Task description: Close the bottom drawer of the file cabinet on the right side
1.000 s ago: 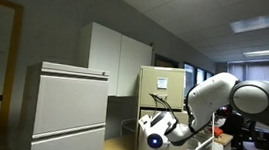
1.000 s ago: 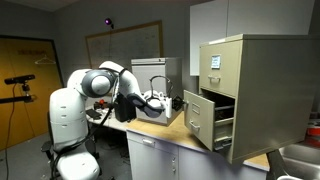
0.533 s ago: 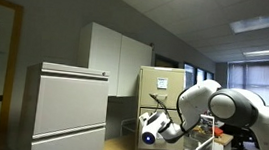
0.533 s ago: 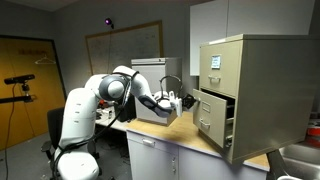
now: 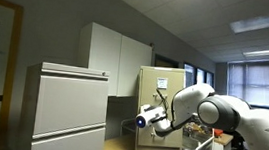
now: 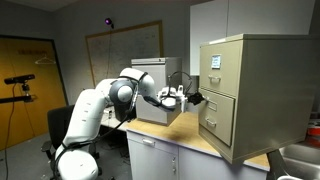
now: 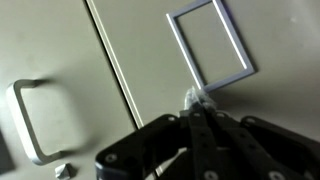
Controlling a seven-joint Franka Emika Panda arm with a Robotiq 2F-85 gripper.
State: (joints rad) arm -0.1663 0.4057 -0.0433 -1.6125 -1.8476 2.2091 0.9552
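Observation:
The beige file cabinet [image 6: 258, 80] stands on the counter at the right; it also shows in an exterior view [image 5: 166, 84]. Its bottom drawer [image 6: 217, 120] sits flush with the cabinet front. My gripper [image 6: 197, 98] is shut, and its tips rest against the top of that drawer front. In the wrist view the shut fingertips [image 7: 196, 99] touch the beige front just below a metal label holder [image 7: 210, 45]. A metal handle [image 7: 34, 121] lies to the left across a seam. In an exterior view my gripper [image 5: 160, 111] is at the cabinet front.
A wider pale grey cabinet [image 5: 68, 110] stands in the foreground of an exterior view. White wall cupboards [image 6: 215, 22] hang above the file cabinet. A grey box [image 6: 152, 92] sits on the wooden counter [image 6: 180, 138] behind my arm. A sink edge [image 6: 300, 158] is at the lower right.
My arm stretched toward the cabinet and my gripper pushed the bottom drawer, which went from well open to flush with the front.

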